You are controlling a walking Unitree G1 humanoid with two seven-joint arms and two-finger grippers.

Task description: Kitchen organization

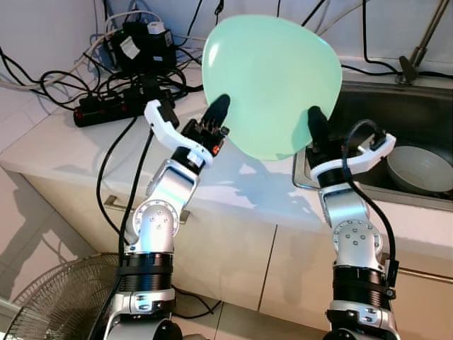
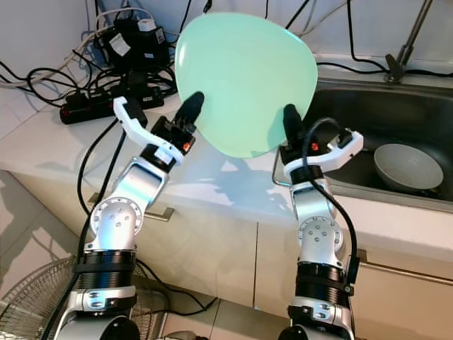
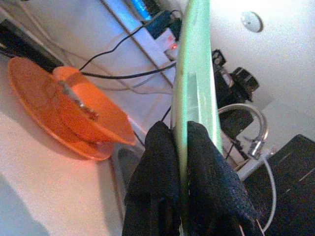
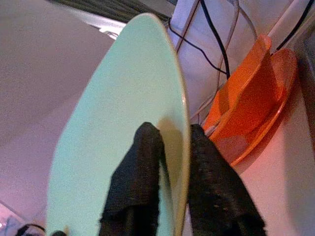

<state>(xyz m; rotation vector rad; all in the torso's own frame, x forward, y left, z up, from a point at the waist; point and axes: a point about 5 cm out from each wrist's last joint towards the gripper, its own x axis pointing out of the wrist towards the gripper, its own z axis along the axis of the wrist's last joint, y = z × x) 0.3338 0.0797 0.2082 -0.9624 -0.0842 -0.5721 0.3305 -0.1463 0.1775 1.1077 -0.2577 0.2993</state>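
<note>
— What does the plate (image 1: 272, 81) look like?
— Pale mint green, rounded, smooth and bare, its face tipped up toward the camera.
— Where is it?
— In the air above the white counter (image 1: 106, 152), over the counter's edge beside the sink (image 1: 368, 117), its rim pinched at two opposite lower sides, touching neither counter nor sink.
</note>
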